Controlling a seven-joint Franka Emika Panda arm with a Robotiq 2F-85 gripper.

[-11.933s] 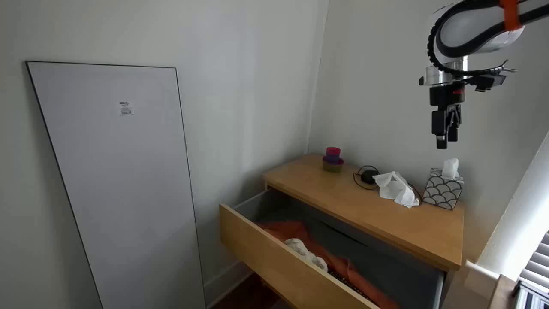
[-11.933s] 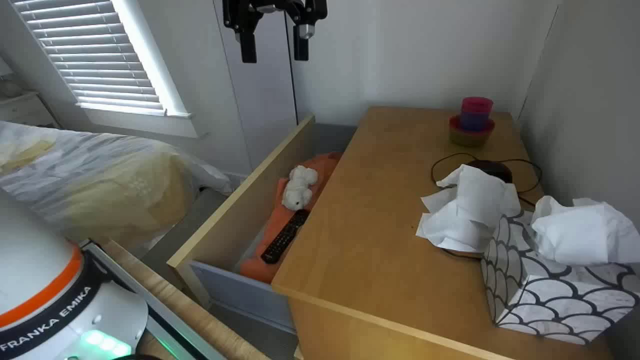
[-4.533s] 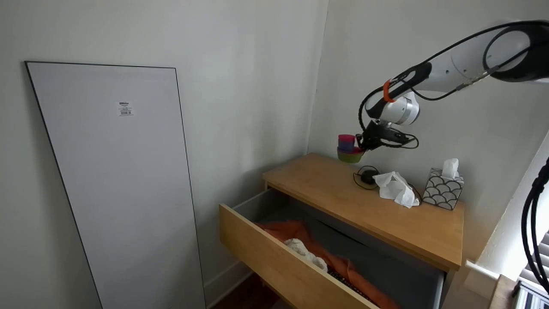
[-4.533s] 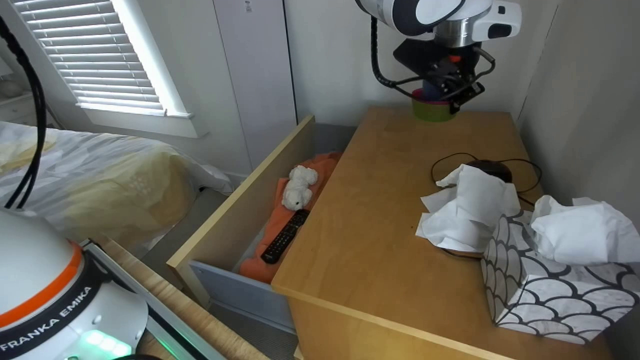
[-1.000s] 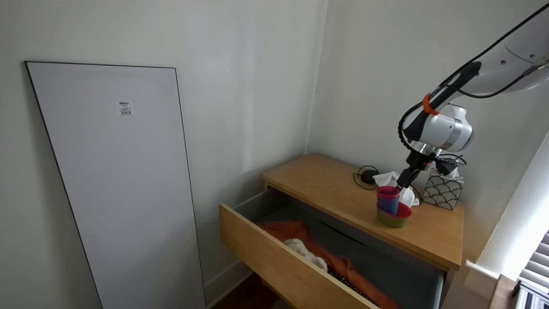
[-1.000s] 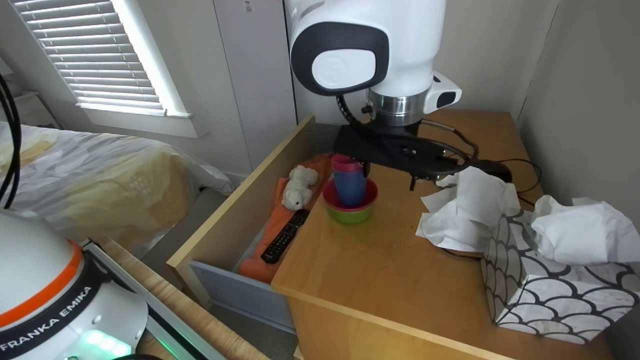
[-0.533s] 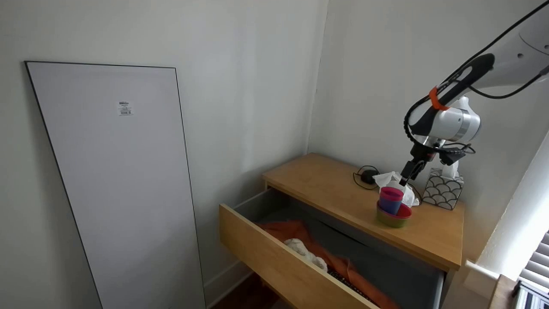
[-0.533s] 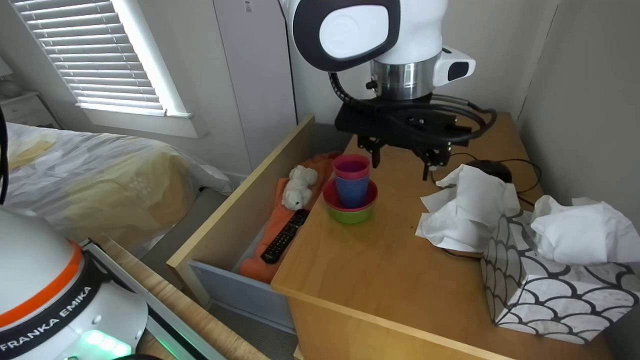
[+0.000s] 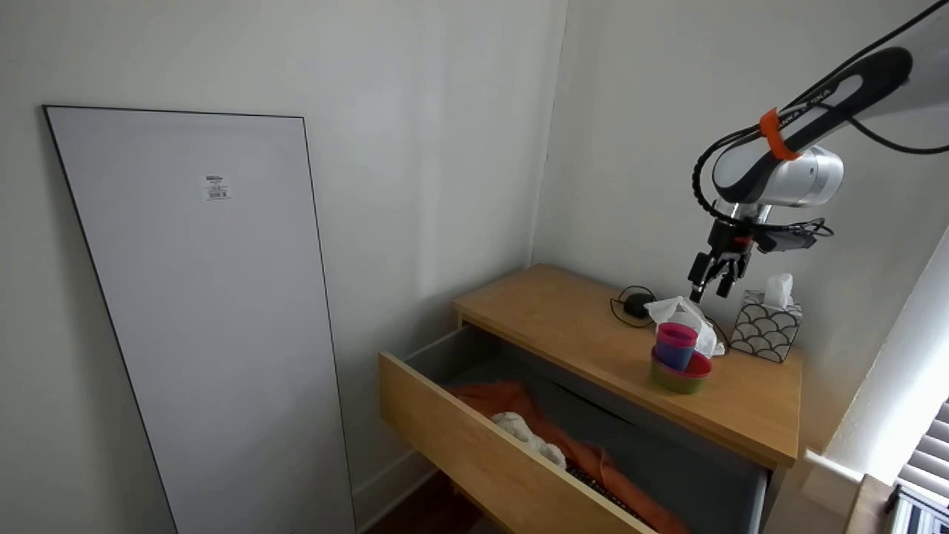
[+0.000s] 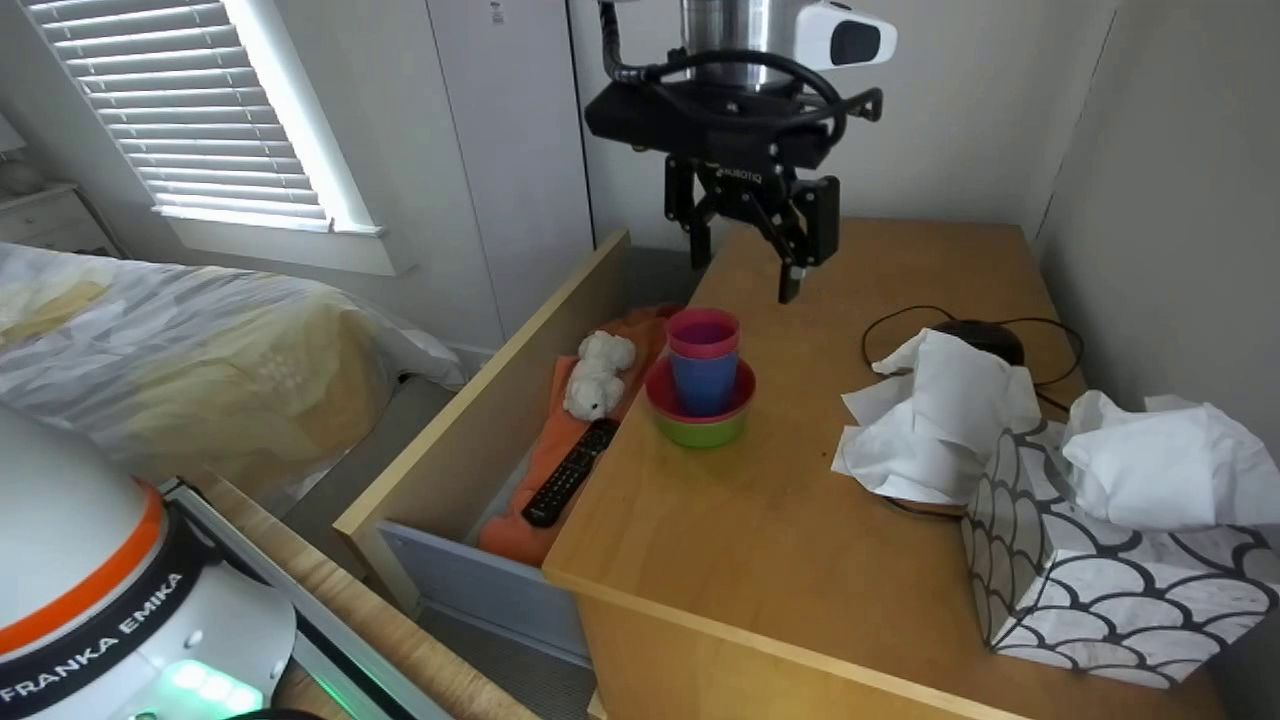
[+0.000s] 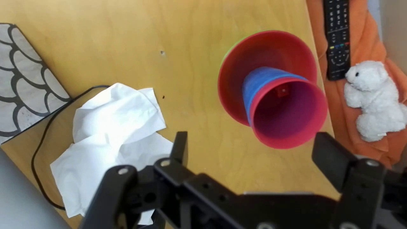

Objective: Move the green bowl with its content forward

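Observation:
The green bowl (image 10: 700,434) stands upright on the wooden dresser top, close to the edge above the open drawer; it shows in both exterior views (image 9: 678,384). A red bowl (image 11: 233,86) sits nested in it. A blue cup (image 10: 705,385) with a pink cup (image 10: 703,333) in its top stands in the bowls. A small red object (image 11: 282,90) lies inside the pink cup. My gripper (image 10: 745,277) is open and empty, above the dresser top and higher than the cups, touching nothing. In the wrist view its fingers (image 11: 251,140) are wide apart.
A crumpled white tissue (image 10: 935,420), a black cabled device (image 10: 985,340) and a patterned tissue box (image 10: 1120,570) stand on the dresser top (image 10: 760,560). The open drawer (image 9: 504,445) holds an orange cloth (image 10: 520,535), a white plush toy (image 10: 598,375) and a black remote (image 10: 570,475).
The bowl with its cups was carried from the dresser's far end to its present spot. My gripper let go of it within the last second and rose away; the bowl stays still.

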